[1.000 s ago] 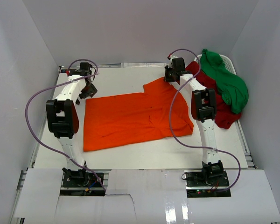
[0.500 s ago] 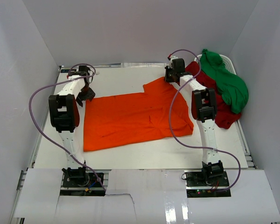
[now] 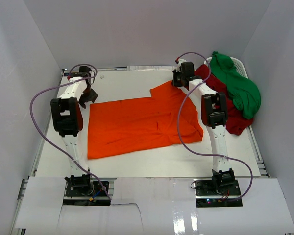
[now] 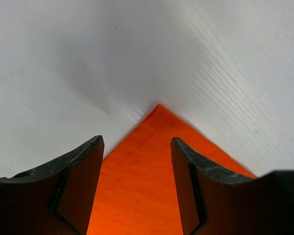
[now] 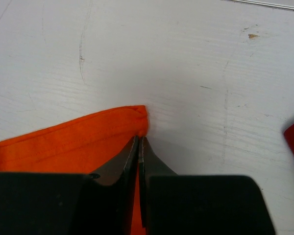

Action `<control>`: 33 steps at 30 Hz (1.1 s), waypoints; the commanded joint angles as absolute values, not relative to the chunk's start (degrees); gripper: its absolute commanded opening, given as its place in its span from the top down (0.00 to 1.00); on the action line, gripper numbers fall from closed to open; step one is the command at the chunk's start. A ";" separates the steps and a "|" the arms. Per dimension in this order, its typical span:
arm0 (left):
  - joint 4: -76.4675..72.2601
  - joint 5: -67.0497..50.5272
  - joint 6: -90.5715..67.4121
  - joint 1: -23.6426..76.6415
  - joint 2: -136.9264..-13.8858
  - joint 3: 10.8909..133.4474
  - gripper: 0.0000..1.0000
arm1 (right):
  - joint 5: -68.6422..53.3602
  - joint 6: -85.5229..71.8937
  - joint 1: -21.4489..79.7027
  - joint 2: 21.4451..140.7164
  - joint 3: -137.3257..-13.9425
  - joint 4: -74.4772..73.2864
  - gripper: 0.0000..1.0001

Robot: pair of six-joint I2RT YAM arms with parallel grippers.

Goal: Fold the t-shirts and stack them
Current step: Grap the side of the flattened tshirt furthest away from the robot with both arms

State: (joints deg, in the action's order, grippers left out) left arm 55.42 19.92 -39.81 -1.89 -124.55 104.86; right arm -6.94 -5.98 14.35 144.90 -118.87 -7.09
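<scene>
I saw the white table [image 3: 137,164] carrying the orange t-shirt [image 3: 137,125], spread flat across its middle with one sleeve toward the far right. The dark red t-shirt [image 3: 235,122] lay bunched at the right edge, with the green t-shirt [image 3: 240,88] heaped on it.

No legible text or labels

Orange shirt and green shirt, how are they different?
The orange shirt lies spread out flat on the table. The green shirt is scrunched in a heap at the far right, on top of the dark red shirt. The right gripper pinches one corner of the orange shirt and the open left gripper straddles another corner. Nothing touches the green shirt. Both are plain, one-colour cloth.
</scene>
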 commanded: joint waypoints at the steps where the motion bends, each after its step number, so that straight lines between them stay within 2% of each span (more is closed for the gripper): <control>1: 55.55 18.72 -40.17 -1.85 -126.12 107.40 0.32 | -8.70 -5.10 14.59 141.59 -117.77 -7.21 0.92; 5: 55.98 18.02 -39.90 -1.85 -128.05 109.15 0.39 | -9.05 -5.10 14.59 141.42 -117.69 -6.95 0.92; 20: 56.34 18.81 -40.87 -1.93 -130.69 111.71 0.39 | -9.93 -4.92 14.59 141.24 -116.98 -6.42 0.92; 24: 56.42 18.28 -40.87 -1.93 -131.31 112.06 0.49 | -9.93 -4.66 14.59 141.33 -116.89 -6.50 0.92; 25: 56.34 18.19 -40.87 -1.93 -131.40 112.15 0.60 | -9.84 -4.66 14.59 141.24 -116.89 -6.50 0.92; 28: 56.43 17.58 -40.69 -1.93 -131.92 111.97 0.71 | -9.76 -4.57 14.59 141.15 -116.81 -6.50 0.92; 33: 56.43 18.01 -40.69 -1.93 -132.10 110.83 0.73 | -9.84 -4.57 14.59 140.98 -117.25 -6.50 0.92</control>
State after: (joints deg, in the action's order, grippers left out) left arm 56.34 17.78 -40.53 -1.87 -132.11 110.61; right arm -8.40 -5.37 14.35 144.42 -117.82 -6.33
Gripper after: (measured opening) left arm 0.274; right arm 0.079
